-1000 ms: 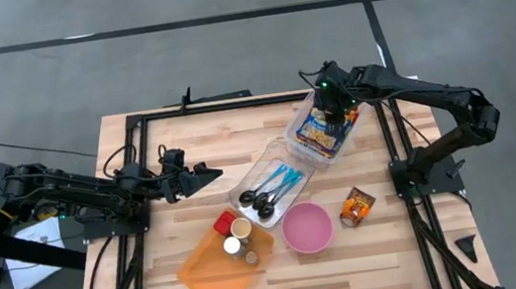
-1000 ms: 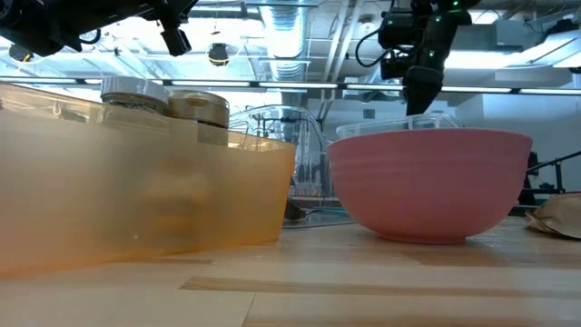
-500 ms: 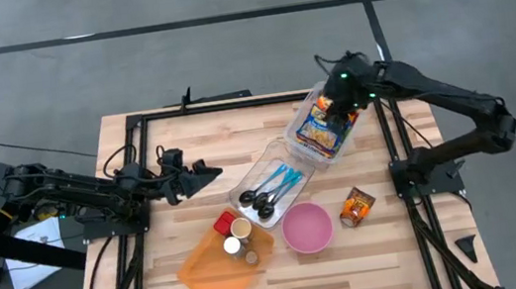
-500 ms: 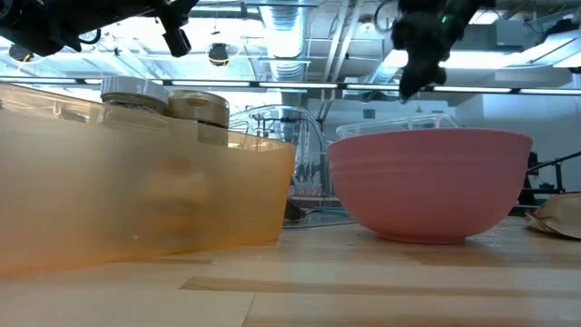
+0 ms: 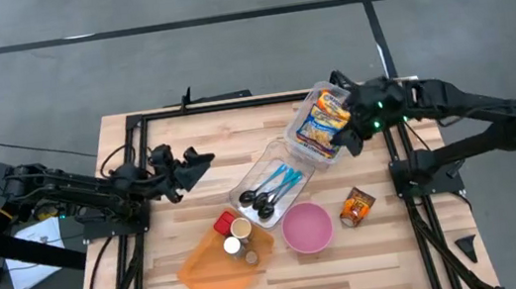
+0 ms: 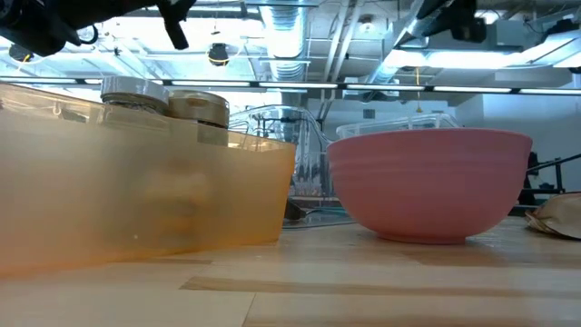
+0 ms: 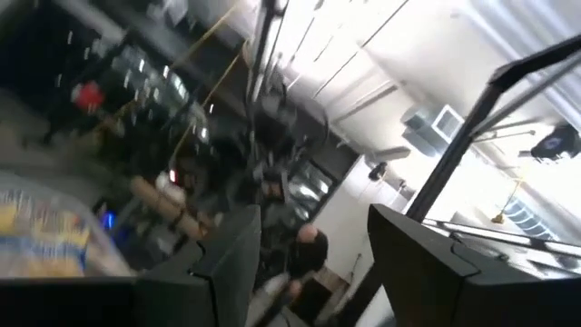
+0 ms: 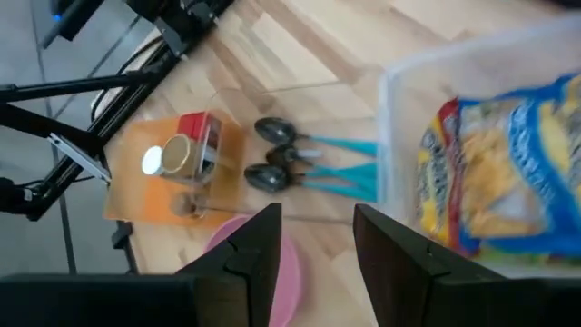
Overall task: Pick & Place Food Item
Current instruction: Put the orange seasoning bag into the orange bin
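Your food packet (image 5: 320,118) lies in the clear tub (image 5: 300,146) at the table's far right part, its long axis running diagonally from the far right toward the near left; which end is the top you cannot tell. In the low view the pink bowl (image 6: 428,182) hides all but the tub's rim, and the packet does not show there at all. The right wrist view shows the packet (image 8: 508,177) in blue and yellow, cut off at the frame edge, with a few dark spoons (image 8: 277,154) beside the tub. The right gripper (image 5: 348,139) hangs well above the tub's right edge, fingers (image 8: 254,259) parted with nothing between them. The left gripper (image 5: 198,161) waits above the table's left side, fingers apart and empty. The orange bin (image 5: 221,261) holds jars; a second snack bag (image 5: 356,205) lies near the bowl.
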You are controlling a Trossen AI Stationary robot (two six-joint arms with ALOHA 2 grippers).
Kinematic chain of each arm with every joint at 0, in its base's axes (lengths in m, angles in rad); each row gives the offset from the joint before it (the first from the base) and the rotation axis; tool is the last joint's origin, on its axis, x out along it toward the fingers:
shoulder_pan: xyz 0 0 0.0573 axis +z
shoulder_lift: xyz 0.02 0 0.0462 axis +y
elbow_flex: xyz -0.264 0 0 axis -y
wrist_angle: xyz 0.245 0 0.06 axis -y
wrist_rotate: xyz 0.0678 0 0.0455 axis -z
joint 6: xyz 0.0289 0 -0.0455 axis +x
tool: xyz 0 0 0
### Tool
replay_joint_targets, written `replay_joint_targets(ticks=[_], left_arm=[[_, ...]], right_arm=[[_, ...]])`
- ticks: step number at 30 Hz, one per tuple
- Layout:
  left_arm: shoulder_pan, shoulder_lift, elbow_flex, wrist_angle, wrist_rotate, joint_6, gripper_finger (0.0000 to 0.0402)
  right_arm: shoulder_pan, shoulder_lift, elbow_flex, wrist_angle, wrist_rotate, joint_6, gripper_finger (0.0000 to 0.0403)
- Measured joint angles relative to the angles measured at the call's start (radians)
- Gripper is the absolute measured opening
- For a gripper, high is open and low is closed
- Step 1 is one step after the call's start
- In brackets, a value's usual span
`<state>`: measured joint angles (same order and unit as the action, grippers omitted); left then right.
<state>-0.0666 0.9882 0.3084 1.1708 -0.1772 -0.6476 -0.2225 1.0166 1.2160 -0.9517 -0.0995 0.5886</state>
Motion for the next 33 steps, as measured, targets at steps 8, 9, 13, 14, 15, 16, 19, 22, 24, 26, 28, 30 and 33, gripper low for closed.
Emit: replay_joint_targets(ticks=[8, 9, 13, 14, 15, 16, 19, 22, 24, 26, 28, 30, 33], left_arm=[[0.006, -0.003, 0.000, 0.092, -0.052, 0.118, 0.0199], [0.004, -0.005, 0.000, 0.091, -0.051, 0.119, 0.0199], [0.000, -0.006, 0.000, 0.086, -0.033, 0.120, 0.0199], [0.000, -0.006, 0.000, 0.087, -0.032, 0.120, 0.0199], [0.000, -0.006, 0.000, 0.088, -0.032, 0.120, 0.0199], [0.000, -0.006, 0.000, 0.087, -0.032, 0.120, 0.0199], [0.000, -0.006, 0.000, 0.088, -0.032, 0.119, 0.0199], [-0.001, -0.006, 0.000, 0.087, -0.001, 0.117, 0.0199], [-0.001, -0.006, 0.000, 0.086, 0.019, 0.118, 0.0199], [-0.001, -0.006, 0.000, 0.085, 0.028, 0.119, 0.0199], [-0.001, -0.006, 0.000, 0.083, 0.029, 0.119, 0.0199], [-0.001, -0.006, 0.000, 0.083, 0.029, 0.119, 0.0199], [-0.001, -0.006, 0.000, 0.082, 0.029, 0.119, 0.0199]], right_arm=[[0.341, 0.016, -0.030, -0.050, 0.277, 0.353, 0.0136], [0.381, 0.023, -0.043, -0.047, 0.296, 0.406, 0.0136], [0.527, 0.051, -0.120, -0.041, 0.342, 0.672, 0.0136], [0.566, 0.057, -0.144, -0.019, 0.359, 0.737, 0.0136], [0.602, 0.063, -0.169, 0.004, 0.374, 0.799, 0.0136], [0.637, 0.070, -0.191, 0.023, 0.392, 0.854, 0.0136], [0.732, 0.090, -0.245, 0.106, 0.445, 1.011, 0.0136], [0.814, 0.116, -0.260, 0.125, 0.498, 1.143, 0.0136], [0.860, 0.132, -0.262, 0.122, 0.527, 1.207, 0.0136], [0.900, 0.141, -0.262, 0.122, 0.551, 1.269, 0.0136], [0.931, 0.149, -0.262, 0.124, 0.581, 1.318, 0.0136], [0.956, 0.151, -0.262, 0.120, 0.601, 1.346, 0.0136], [0.969, 0.148, -0.262, 0.122, 0.606, 1.356, 0.0136]])
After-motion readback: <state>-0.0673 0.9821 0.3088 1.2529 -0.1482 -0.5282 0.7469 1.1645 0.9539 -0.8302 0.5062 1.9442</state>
